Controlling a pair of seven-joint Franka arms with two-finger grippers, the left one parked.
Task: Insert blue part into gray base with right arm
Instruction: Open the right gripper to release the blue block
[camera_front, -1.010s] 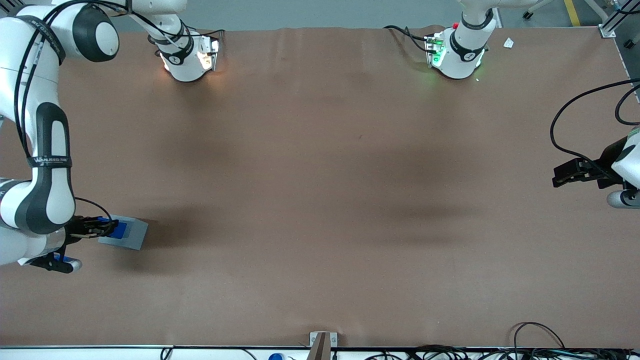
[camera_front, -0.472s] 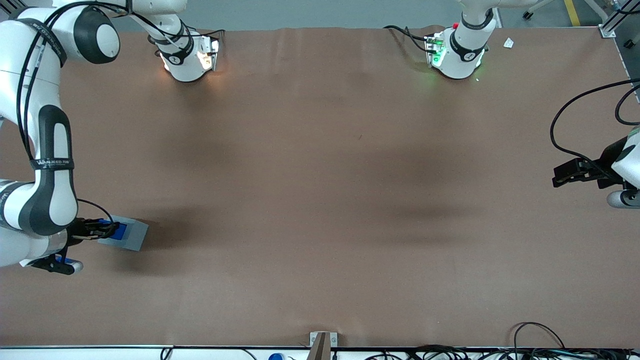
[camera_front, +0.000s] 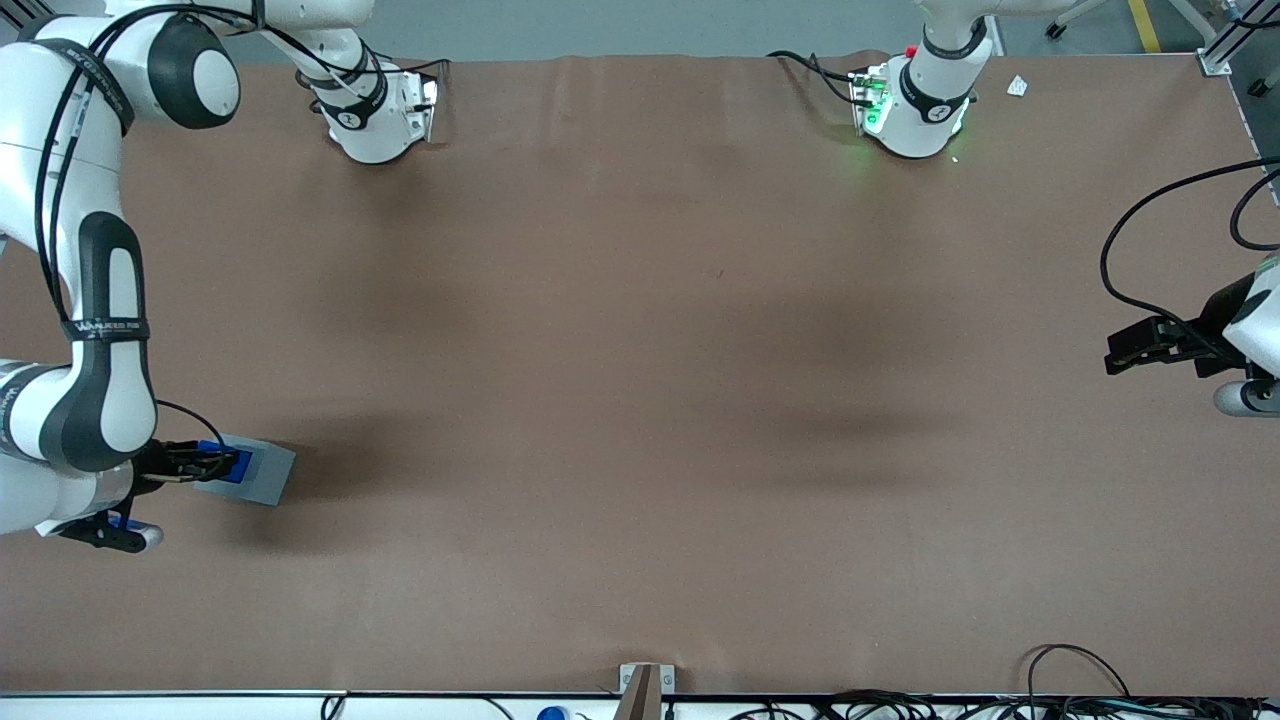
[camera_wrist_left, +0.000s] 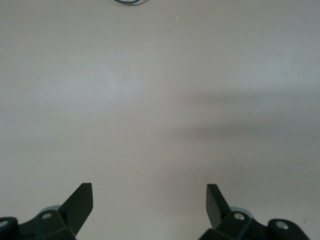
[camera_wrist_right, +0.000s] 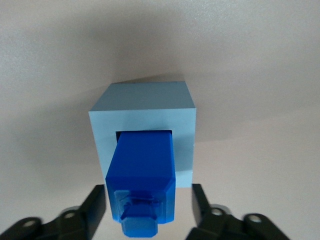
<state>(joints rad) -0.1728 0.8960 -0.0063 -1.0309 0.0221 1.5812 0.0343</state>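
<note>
The gray base (camera_front: 262, 476) stands on the brown table near the working arm's end. In the right wrist view the gray base (camera_wrist_right: 142, 107) shows its light top face and square recess. The blue part (camera_wrist_right: 142, 172) stands in that recess, stub end up toward the camera. In the front view the blue part (camera_front: 238, 466) shows as a small blue patch on the base. My right gripper (camera_wrist_right: 149, 194) straddles the blue part with its jaws open; a clear gap shows between one finger (camera_wrist_right: 199, 197) and the part. The gripper (camera_front: 215, 462) sits directly over the base.
The right arm's white links (camera_front: 100, 330) rise above the base's end of the table. Both arm pedestals (camera_front: 378, 110) stand at the table's edge farthest from the front camera. Cables (camera_front: 1090, 690) lie along the near edge.
The gripper and forearm have shifted slightly nearer the front camera. About as much of the blue part shows above the base as before. The lamp on the working arm's pedestal has gone out.
</note>
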